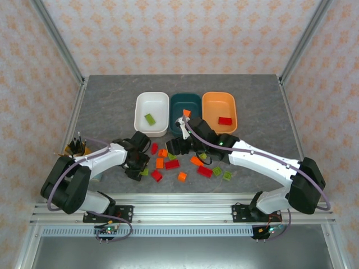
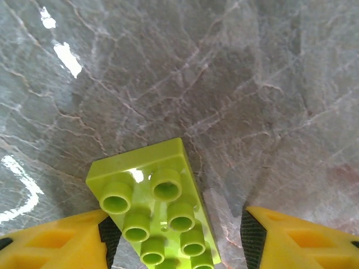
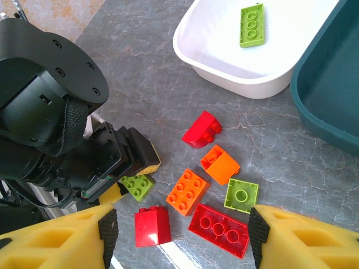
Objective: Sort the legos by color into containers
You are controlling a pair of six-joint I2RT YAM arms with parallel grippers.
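Observation:
A lime green lego [image 2: 162,213] lies studs-up on the grey table between my left gripper's [image 2: 175,238] pads. It sits against the left pad [image 2: 109,235], with a gap to the right pad. From the right wrist, that same lego [image 3: 137,186] lies under the left gripper's tips. My right gripper [image 3: 179,230] hangs open above loose legos: an orange one [image 3: 189,191], a flat red one [image 3: 219,230] and a red block [image 3: 151,225]. The white container [image 1: 138,115] holds a lime lego [image 1: 150,119]. In the orange container [image 1: 219,94] lies a red one [image 1: 225,121]. The teal container [image 1: 185,96] stands between them.
More legos lie right of my right gripper: an orange one [image 1: 182,176], a red one [image 1: 205,171] and lime ones [image 1: 227,175]. A pot of tools [image 1: 77,148] stands at the table's left edge. A metal rail [image 1: 179,204] runs along the front edge.

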